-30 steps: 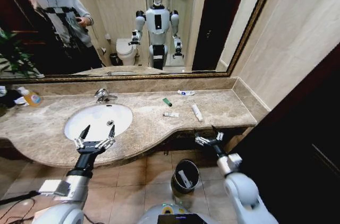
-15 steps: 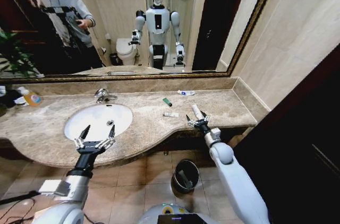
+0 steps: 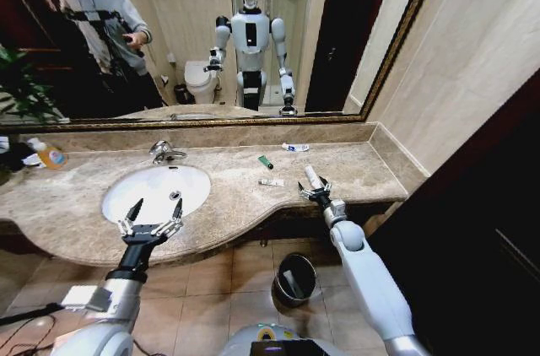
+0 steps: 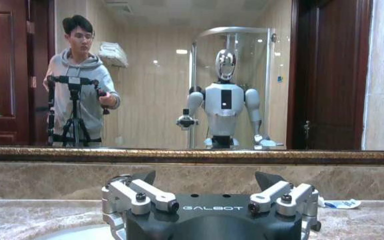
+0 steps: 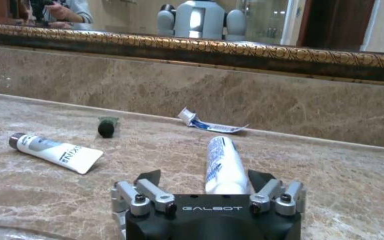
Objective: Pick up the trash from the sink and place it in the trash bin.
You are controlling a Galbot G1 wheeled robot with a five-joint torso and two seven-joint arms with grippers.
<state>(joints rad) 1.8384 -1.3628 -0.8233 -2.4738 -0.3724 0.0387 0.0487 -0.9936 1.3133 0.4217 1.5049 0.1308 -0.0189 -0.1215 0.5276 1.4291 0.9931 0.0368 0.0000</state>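
On the marble counter (image 3: 245, 204) below the mirror (image 3: 337, 27), the right gripper (image 5: 205, 186) straddles the white-and-blue tube (image 5: 223, 162), spread; the left gripper (image 3: 152, 221) hovers spread by the sink (image 3: 126, 196).

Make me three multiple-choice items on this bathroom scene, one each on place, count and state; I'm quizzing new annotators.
1. Where do the loose trash pieces lie?
A. in the basin
B. on the counter beside the sink
C. on the floor

2. How many pieces lie on the counter?
A. two
B. four
C. seven

3. How do the right gripper's jaws stand?
A. open around a tube's end
B. shut on a sachet
C. shut and empty

Answers:
1 B, the green stick and the rest lie on the counter, not in the sink.
2 B, stick, small tube, sachet, white-and-blue tube.
3 A, the right gripper straddles that tube unclosed.

The left gripper hangs open near the sink.
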